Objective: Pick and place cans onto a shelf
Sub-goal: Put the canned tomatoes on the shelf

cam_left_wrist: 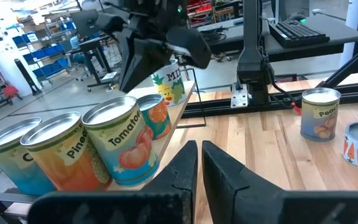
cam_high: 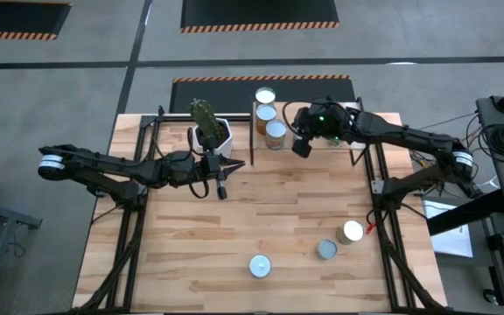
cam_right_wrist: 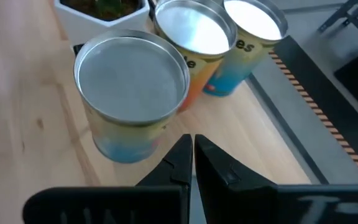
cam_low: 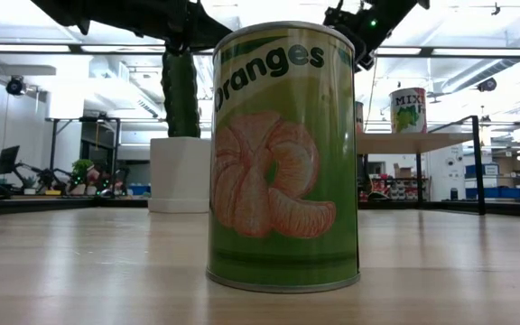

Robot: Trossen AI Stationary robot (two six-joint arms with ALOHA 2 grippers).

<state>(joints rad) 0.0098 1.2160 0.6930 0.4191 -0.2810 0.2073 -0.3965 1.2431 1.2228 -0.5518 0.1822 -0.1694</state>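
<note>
Several cans (cam_left_wrist: pixel 120 143) stand in a row on the shelf (cam_right_wrist: pixel 247 130) at the table's far edge; three silver tops (cam_high: pixel 266 114) show at its left end. My right gripper (cam_high: pixel 301 147) hangs shut just above and beside them, its shut fingers (cam_right_wrist: pixel 192 146) close to the nearest can (cam_right_wrist: pixel 132 93). My left gripper (cam_high: pixel 222 191) hovers shut over the table's middle left, holding nothing. Three more cans stand upright on the table near the front: one (cam_high: pixel 260 266) in the middle, a low one (cam_high: pixel 326 250) and a taller one (cam_high: pixel 352 232) to the right.
A white pot with a cactus (cam_high: pixel 208 131) stands left of the shelf, close to the left gripper. Black frame rails (cam_high: pixel 379 188) run along both sides of the table. Bare wood lies between the shelf and the front cans. The low view is filled by the Oranges can (cam_low: pixel 283 153).
</note>
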